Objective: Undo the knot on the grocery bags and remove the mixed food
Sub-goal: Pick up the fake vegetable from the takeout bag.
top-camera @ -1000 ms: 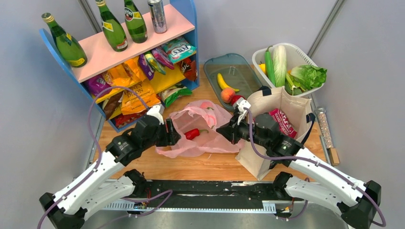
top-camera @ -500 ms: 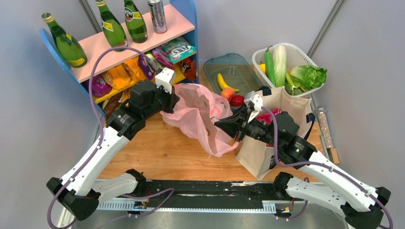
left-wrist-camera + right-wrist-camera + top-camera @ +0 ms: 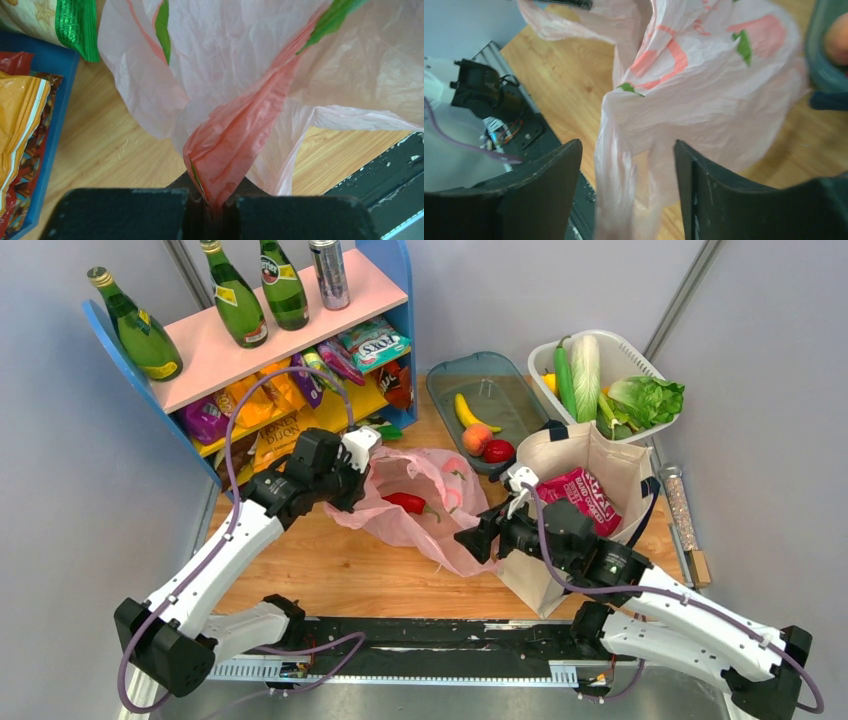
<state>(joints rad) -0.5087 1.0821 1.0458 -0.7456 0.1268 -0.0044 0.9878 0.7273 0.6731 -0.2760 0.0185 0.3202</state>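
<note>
Left fingers (image 3: 212, 202) are shut tight on a bunched pink-red fold of the pink bag (image 3: 440, 525), at the bag's far-left rim, which is lifted there. Right fingers (image 3: 626, 150) stand apart. A twisted strand (image 3: 616, 190) of the bag hangs between them, not pinched as far as I can see. That strand is the bag's near-right tail. No tight tie shows in any view, and I can't tell whether one is hidden in the folds.

Key relation: the red pepper (image 3: 405, 502) lies inside the bag near its left side, long axis roughly left-right, stem end to the right. The left arm is nearer but busy holding. The right fingers sit at the bag's opposite, near-right corner. My read: the right arm goes in for the pepper from that corner while the left holds the mouth up.

Surface: the bag sags onto the wooden counter (image 3: 340, 570). It is thin crinkly film and will likely drag with any touch.

Room: the tote (image 3: 520, 585) is just right of the bag, the tray (image 3: 500, 390) beyond it, the shelf (image 3: 290, 335) far-left of it. It's tight on the bag's right side.
</note>
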